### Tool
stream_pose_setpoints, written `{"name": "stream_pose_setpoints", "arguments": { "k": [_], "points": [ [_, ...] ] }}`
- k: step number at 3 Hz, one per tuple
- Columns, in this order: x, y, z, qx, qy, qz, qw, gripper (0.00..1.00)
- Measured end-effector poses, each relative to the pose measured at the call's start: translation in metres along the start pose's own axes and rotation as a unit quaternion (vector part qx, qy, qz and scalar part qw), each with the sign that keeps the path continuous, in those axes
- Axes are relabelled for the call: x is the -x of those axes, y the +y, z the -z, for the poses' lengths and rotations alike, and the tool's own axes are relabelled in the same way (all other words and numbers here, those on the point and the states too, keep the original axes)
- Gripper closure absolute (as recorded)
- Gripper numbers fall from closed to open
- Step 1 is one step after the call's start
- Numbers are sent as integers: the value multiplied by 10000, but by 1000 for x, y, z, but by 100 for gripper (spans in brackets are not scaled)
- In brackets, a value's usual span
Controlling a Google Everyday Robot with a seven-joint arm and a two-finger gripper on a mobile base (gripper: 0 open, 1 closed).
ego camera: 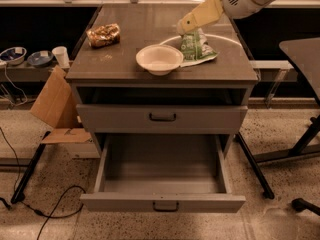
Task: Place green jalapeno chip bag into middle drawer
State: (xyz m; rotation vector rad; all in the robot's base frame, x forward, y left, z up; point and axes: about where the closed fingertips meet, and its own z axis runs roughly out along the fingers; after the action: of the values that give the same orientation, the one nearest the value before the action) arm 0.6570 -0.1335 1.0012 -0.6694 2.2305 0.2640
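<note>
The green jalapeno chip bag point(196, 48) lies crumpled on the cabinet top at the right, just right of a white bowl point(159, 59). My gripper point(184, 28) reaches in from the upper right and its tip hangs at the bag's far upper end, close above it. The middle drawer point(162, 203) is pulled out wide at the bottom of the cabinet and its grey inside is bare. The drawer front above it point(161, 118) is closed.
A shiny brown-gold snack bag point(103, 35) lies at the top's back left. A cardboard flap point(54, 104) leans left of the cabinet, by a paper cup point(61, 56) and dishes point(12, 55). A dark table's legs point(300, 149) stand at the right. Cables point(50, 209) lie on the floor.
</note>
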Motion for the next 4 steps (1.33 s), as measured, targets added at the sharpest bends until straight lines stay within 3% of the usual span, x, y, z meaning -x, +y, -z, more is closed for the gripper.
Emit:
{"name": "stream_pose_setpoints", "arguments": {
  "k": [1,2,3,4],
  "points": [
    [4,0,-2,-15,-93,-406,9991,0],
    [4,0,-2,-14,-89,-405,9991,0],
    [1,-8,-19,-176,-91,-650,9977,0],
    [1,-20,-41,-529,-52,-1053,9930,0]
  ]
}}
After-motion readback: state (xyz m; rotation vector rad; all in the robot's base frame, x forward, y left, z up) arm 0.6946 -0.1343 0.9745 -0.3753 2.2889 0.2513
